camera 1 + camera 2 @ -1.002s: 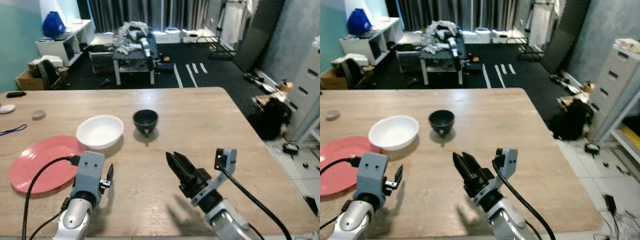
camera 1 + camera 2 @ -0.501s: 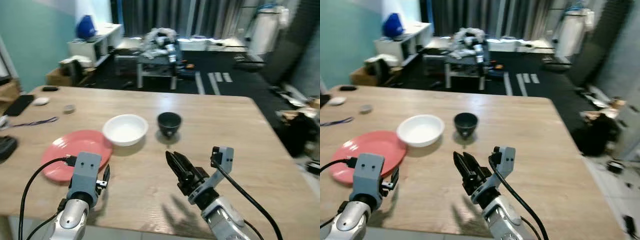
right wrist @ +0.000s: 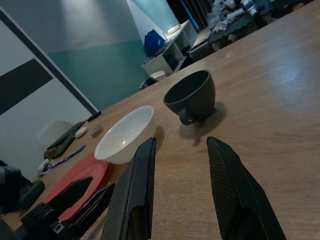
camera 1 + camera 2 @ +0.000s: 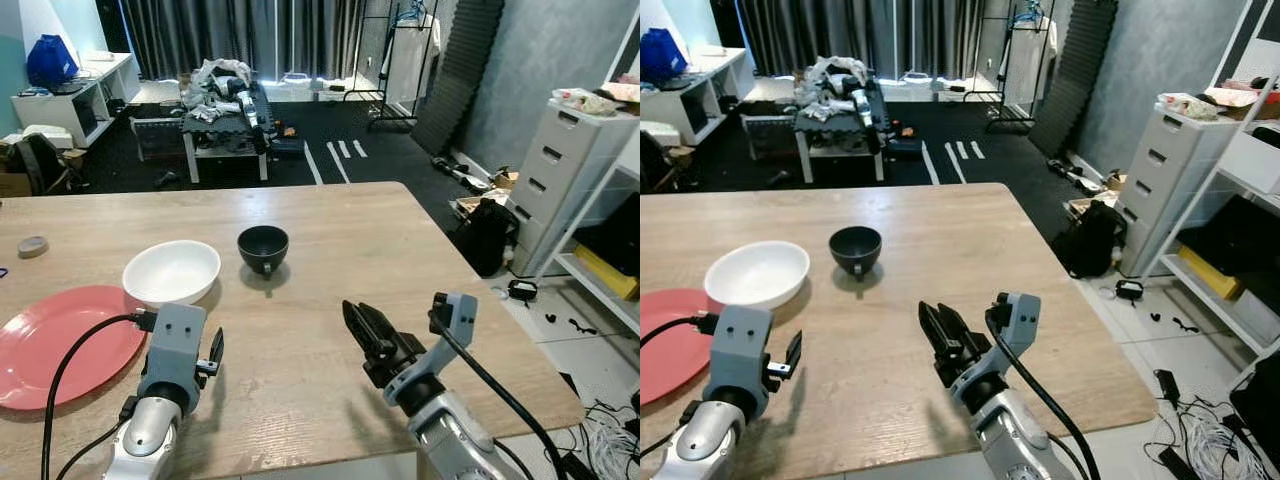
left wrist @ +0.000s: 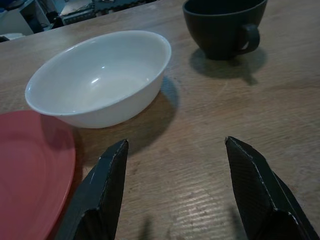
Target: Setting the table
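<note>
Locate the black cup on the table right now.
The black cup stands on the wooden table, just right of the white bowl and ahead of both grippers, with a small gap between cup and bowl.

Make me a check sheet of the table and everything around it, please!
Surface: wooden table, dry and bare toward the robot's right.
Job's things: red plate at the left; white bowl beside it, looks empty; black cup right of the bowl, upright, apart from it.
Clutter: small round thing at the far left edge.
Grippers: left gripper open, above the table short of the bowl; right gripper open, above the table, pointing toward the cup.
Cables: a black cable loops over the plate's edge; another runs along the right arm.
Surroundings: low table with heaped things, grey drawers, black bag on the floor.
</note>
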Available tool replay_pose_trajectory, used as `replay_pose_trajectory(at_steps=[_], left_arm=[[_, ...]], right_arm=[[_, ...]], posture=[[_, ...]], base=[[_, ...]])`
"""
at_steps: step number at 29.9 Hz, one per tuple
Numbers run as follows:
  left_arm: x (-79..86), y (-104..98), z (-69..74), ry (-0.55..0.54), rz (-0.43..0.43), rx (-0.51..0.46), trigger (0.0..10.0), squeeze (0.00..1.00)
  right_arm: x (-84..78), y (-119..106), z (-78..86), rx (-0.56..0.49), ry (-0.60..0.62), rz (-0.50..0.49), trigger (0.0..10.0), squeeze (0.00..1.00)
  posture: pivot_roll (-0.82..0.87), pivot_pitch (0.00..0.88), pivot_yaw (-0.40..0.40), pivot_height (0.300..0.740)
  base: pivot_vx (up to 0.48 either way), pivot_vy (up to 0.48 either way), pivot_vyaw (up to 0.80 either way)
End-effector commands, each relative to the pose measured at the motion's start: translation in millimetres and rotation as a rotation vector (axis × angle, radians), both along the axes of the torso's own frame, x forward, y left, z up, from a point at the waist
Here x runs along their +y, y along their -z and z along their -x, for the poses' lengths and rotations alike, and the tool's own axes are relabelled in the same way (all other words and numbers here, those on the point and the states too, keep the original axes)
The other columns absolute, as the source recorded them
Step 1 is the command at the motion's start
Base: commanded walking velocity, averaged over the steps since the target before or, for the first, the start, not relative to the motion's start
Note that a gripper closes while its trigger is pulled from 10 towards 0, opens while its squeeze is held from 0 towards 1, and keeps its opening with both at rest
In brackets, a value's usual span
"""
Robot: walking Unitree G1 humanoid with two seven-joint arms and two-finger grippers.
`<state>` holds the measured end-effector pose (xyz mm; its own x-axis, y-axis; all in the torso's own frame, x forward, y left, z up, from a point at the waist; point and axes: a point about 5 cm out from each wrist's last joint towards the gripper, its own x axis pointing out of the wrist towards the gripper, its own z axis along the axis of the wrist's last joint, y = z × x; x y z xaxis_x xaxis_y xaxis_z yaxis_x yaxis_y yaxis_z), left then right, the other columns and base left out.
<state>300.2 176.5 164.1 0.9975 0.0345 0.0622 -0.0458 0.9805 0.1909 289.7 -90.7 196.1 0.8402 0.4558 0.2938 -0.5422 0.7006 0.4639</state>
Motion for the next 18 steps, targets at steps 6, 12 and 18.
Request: replay_pose_trajectory(at_steps=[6,12,18], left_arm=[[4.2,6,-0.1,-0.03,-0.003,0.023,10.0,0.0],[2.5,-3,-2.3,-0.006,-0.027,-0.029,10.0,0.0],[0.9,-11,-6.0,0.013,-0.051,-0.062,10.0,0.0]], right_arm=[[3.6,-6,1.5,-0.043,-0.005,0.031,10.0,0.0],[1.8,-10,-1.3,-0.062,0.018,0.039,10.0,0.0],[2.1,-10,-1.5,-0.065,0.019,0.043,10.0,0.0]], posture=[[0.06,0.131,0.074,0.74],[0.06,0.126,0.071,0.74],[0.06,0.123,0.072,0.74]], base=[[0.0,0.0,0.0],[0.047,0.0,0.0],[0.48,0.0,0.0]])
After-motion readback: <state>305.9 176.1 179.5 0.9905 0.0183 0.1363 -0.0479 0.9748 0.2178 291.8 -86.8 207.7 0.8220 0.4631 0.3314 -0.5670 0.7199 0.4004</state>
